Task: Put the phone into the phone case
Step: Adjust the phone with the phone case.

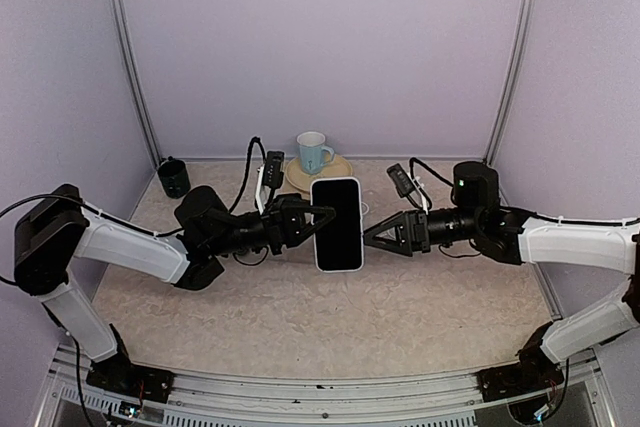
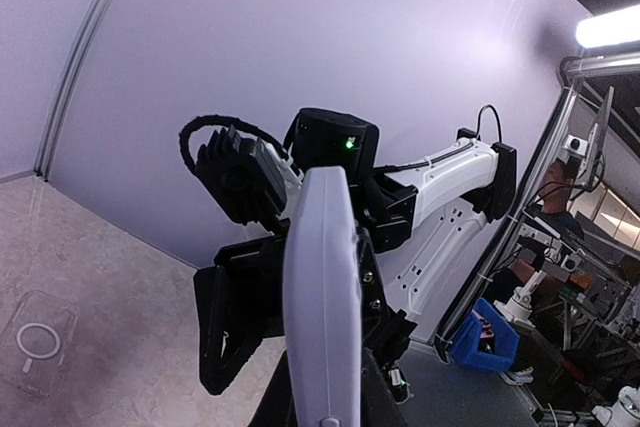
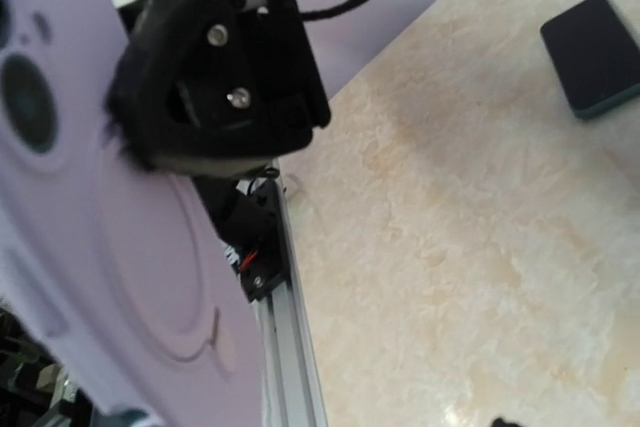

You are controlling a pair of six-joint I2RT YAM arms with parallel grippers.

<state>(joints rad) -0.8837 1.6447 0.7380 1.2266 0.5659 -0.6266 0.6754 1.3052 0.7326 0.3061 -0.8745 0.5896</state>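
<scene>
The phone (image 1: 337,224) hangs upright above the middle of the table, its dark screen towards the top camera. My left gripper (image 1: 322,217) is shut on its left edge. In the left wrist view the phone's lilac edge (image 2: 320,297) rises between my fingers. My right gripper (image 1: 368,237) stands open at the phone's right edge, its black fingers (image 2: 225,327) spread to either side of the phone. The right wrist view shows the phone's lilac back (image 3: 100,247) up close. A clear phone case (image 2: 35,342) with a ring on it lies flat on the table.
A blue and white mug (image 1: 313,152) stands on a yellow plate (image 1: 338,170) at the back. A black cup (image 1: 173,177) sits at the back left. A dark flat pad (image 3: 595,57) lies on the tabletop. An aluminium rail (image 3: 290,347) runs along the near edge.
</scene>
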